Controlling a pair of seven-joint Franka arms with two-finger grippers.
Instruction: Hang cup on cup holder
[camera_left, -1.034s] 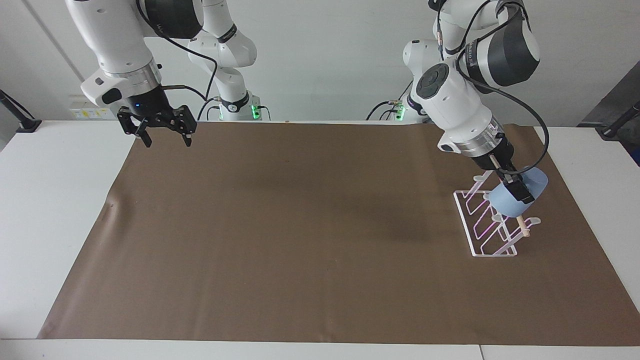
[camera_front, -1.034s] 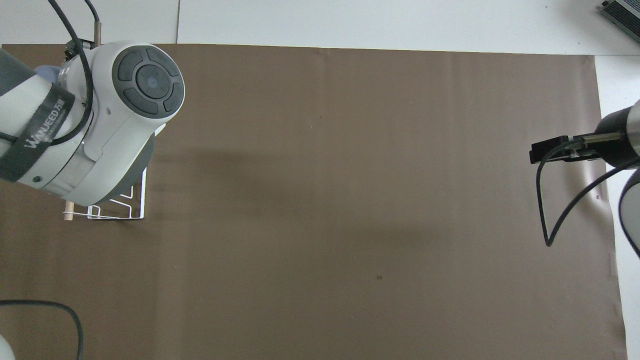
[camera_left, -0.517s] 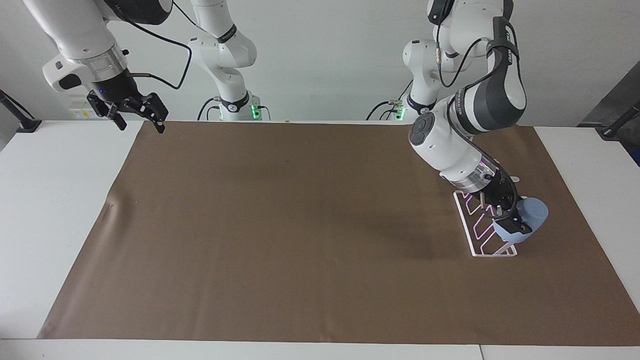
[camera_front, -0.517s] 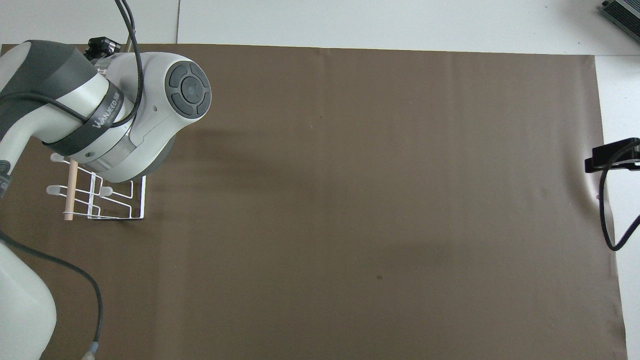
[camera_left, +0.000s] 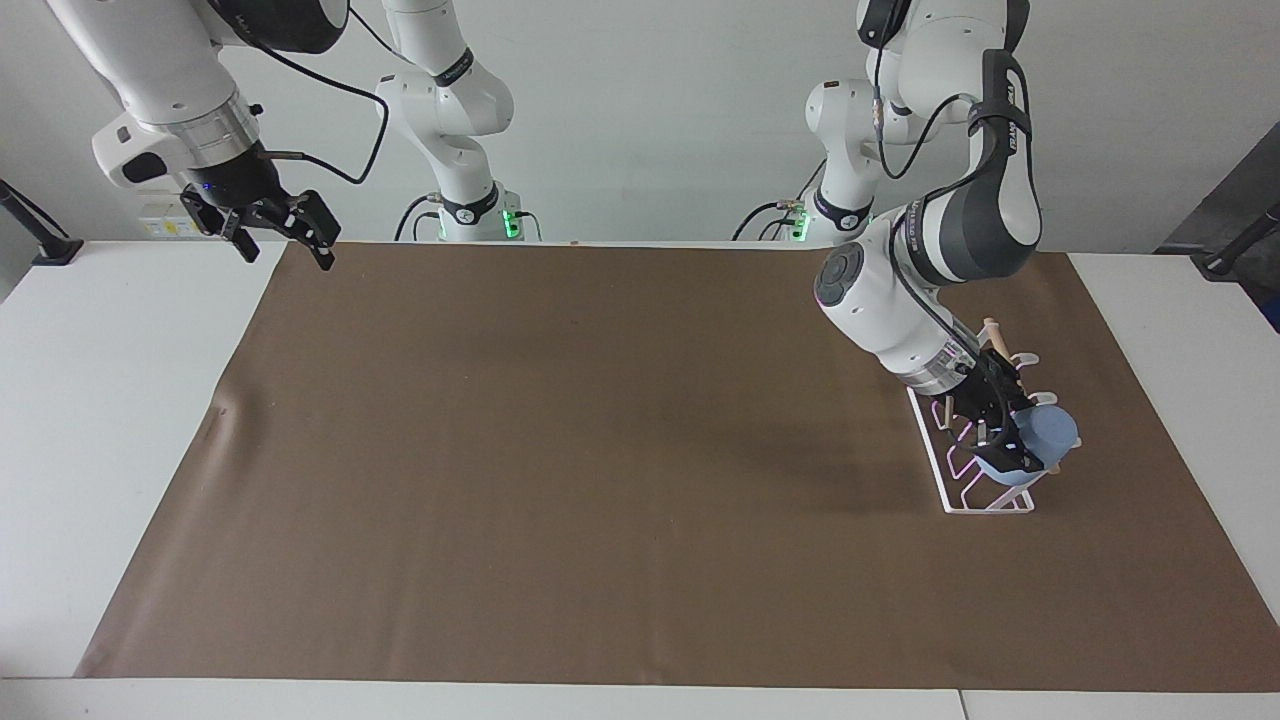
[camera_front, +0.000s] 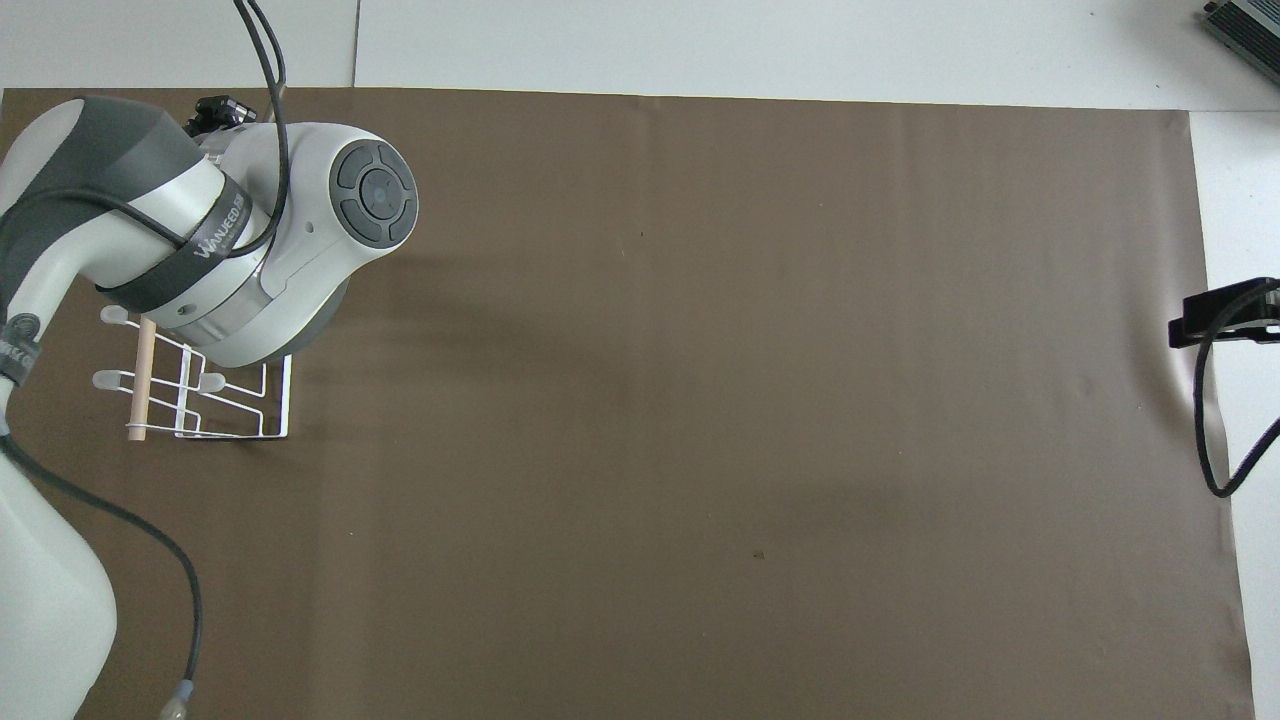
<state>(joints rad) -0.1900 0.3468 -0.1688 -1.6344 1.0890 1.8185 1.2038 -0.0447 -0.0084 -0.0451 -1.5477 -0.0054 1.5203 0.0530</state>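
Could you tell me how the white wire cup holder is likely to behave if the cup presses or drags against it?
The cup holder is thin open wire, so probably light and apt to slide on the smooth brown mat. Its wide flat base frame likely resists tipping. The left gripper holds the cup at its prongs, which may flex slightly.

My arms: glossy white shells, dark grey joint bands (one printed strap), black cables, black grippers, green base LEDs.

One word can be read — "WANJEED", in pale capitals on the dark strap wrapped around the left arm's forearm, seen from overhead. In the facing view the same strap carries lettering too small to make out — nothing else is legible.
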